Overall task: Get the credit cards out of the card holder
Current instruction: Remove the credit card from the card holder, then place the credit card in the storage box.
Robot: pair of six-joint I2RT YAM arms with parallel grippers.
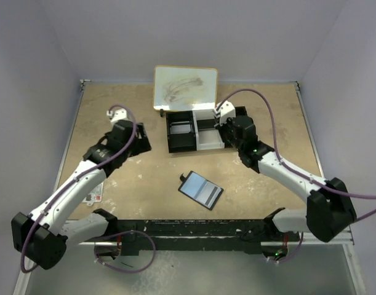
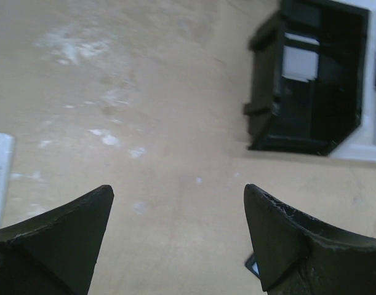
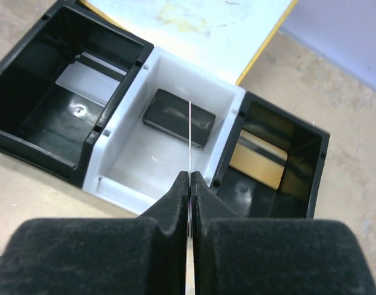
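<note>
The holder lies open on the table, nearer the arm bases than the tray. The right gripper is clenched on a thin card, edge-on above the tray's white middle compartment. The left gripper hangs released over the table, left of the tray.

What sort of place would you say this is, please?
Most likely a robotics lab workcell: a tan table boxed in by plain pale walls, a left arm and a right arm mounted at its near edge, and a compartment tray and whiteboard set out on it.
</note>
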